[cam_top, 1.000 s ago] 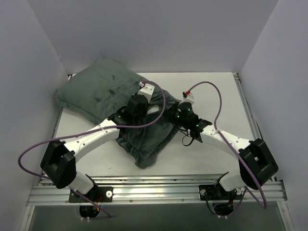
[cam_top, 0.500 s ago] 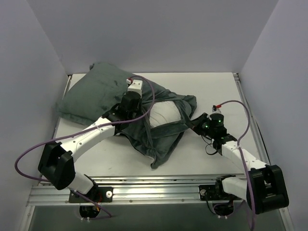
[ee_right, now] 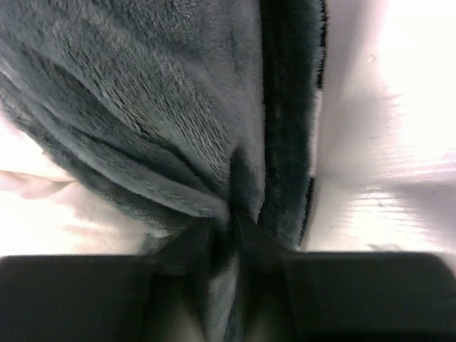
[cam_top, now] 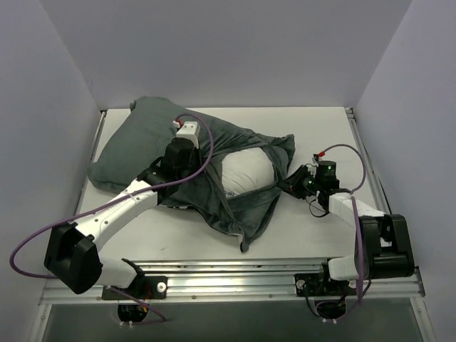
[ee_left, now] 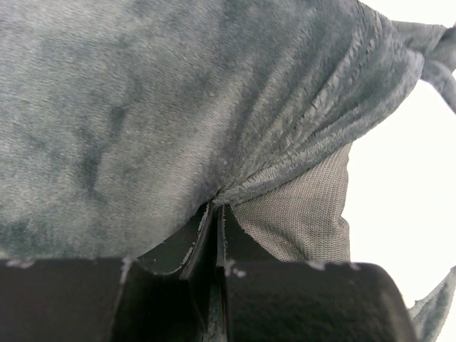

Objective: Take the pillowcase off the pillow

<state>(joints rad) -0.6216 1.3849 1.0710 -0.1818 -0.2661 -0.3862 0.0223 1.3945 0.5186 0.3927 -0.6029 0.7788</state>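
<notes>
Left pincer [ee_left: 216, 214] is pinched tight on pillowcase [cam_top: 246, 210] cloth by its opening; right pincer is easing open. Take a new hold with the right, then pull them apart slowly to widen the mouth. Don't snag the exposed pillow [cam_top: 246, 171].

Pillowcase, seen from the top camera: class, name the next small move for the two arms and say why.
Probably open the right jaws and move them to a new hold on the rim, left jaws holding firm. Only the left jaws are shut tight on the grey-green pillowcase, and the white pillow shows only through the opening between them; widening it should bare more.
</notes>
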